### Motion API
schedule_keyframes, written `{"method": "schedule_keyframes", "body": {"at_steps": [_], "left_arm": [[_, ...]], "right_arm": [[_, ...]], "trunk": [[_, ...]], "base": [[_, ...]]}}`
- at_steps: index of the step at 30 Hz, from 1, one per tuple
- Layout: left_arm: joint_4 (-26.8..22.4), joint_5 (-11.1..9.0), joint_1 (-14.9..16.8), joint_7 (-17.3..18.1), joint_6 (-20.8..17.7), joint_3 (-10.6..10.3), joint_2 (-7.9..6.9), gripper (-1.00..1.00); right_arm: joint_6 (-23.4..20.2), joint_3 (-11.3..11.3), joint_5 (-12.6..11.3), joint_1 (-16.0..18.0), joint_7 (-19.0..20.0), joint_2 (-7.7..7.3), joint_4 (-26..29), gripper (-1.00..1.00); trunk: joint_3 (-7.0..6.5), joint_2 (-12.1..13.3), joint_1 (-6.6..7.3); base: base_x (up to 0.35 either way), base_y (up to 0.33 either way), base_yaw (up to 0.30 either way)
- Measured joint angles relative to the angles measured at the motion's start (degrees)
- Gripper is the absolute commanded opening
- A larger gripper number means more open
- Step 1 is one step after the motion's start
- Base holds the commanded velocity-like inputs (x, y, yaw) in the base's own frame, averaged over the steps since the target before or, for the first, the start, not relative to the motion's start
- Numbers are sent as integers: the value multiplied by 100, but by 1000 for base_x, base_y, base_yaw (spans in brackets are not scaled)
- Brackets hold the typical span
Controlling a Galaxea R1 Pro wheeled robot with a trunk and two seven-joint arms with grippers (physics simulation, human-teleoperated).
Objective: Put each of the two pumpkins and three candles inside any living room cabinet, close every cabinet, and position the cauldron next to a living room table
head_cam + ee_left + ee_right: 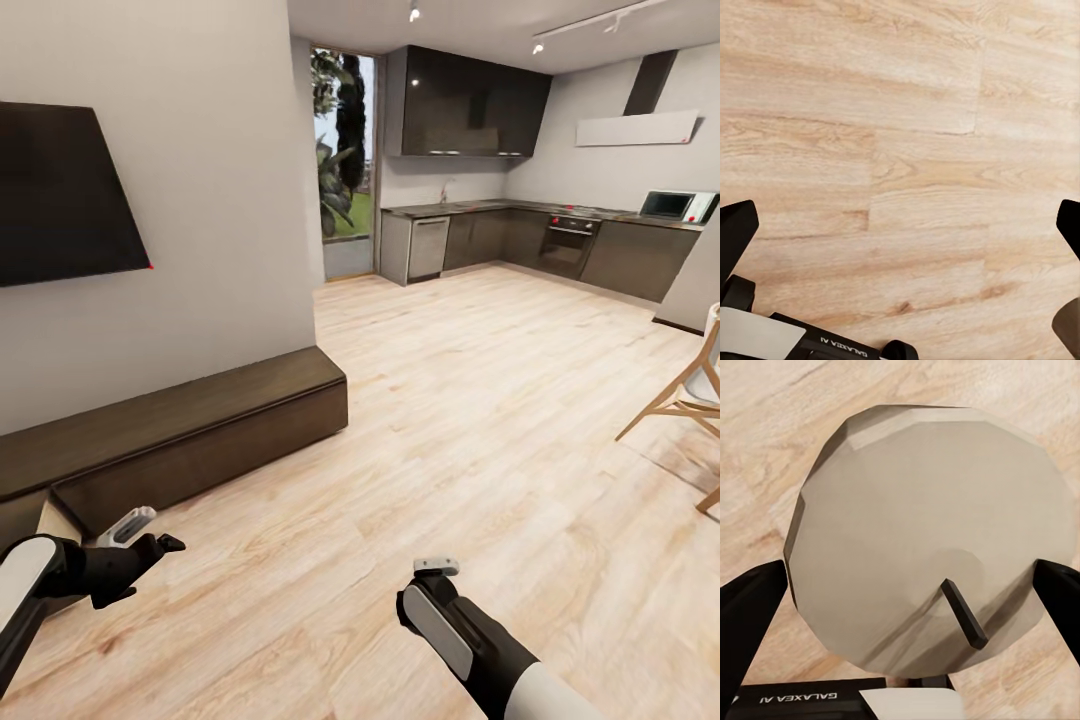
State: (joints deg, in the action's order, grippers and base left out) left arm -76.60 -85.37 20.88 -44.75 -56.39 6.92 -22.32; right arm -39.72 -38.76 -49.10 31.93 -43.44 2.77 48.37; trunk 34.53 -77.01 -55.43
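Head view: the cabinet [180, 440] is seen along the left wall, the near left front open, the other shut; both arms are held low over the wood floor [480, 420].
Left wrist view: left gripper [900, 225] spread wide, nothing held.
Right wrist view: a candle [930, 540], pale with a dark wick, is clamped by the right gripper [907, 592].

— What does the left wrist camera see?
— Pale wood plank floor [915, 150], with grain and plank seams.
— And the left gripper [904, 225]?
— Its two black fingertips [736, 225] sit at opposite sides, spread wide apart, with bare floor between them.
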Motion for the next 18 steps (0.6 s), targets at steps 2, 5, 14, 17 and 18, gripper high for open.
{"method": "schedule_keyframes", "body": {"at_steps": [2, 5, 14, 17, 18], "left_arm": [[0, 0, 0, 0, -2, -1, 0, 100], [-3, 0, 2, 0, -1, -7, 0, 100], [-9, 0, 1, -1, 0, -9, 0, 100], [-9, 0, -1, 0, -2, -8, 0, 100], [-9, 0, 1, 0, -3, -7, 0, 100]], "right_arm": [[0, 0, 0, 0, 15, -1, 0, -100], [25, 4, -55, 0, 552, 4, 4, -100], [-48, 47, 2, 1, 2186, -43, 34, -100], [-52, 54, 10, 1, 2230, -45, 34, -100], [-51, 55, 8, 1, 2234, -46, 34, -100]], "trunk": [[0, 0, 0], [0, 0, 0], [0, 0, 0], [0, 0, 0], [0, 0, 1]], "base": [[2, 0, 2], [0, 0, 0], [0, 0, 0], [34, 20, 0], [163, 118, 0]]}}
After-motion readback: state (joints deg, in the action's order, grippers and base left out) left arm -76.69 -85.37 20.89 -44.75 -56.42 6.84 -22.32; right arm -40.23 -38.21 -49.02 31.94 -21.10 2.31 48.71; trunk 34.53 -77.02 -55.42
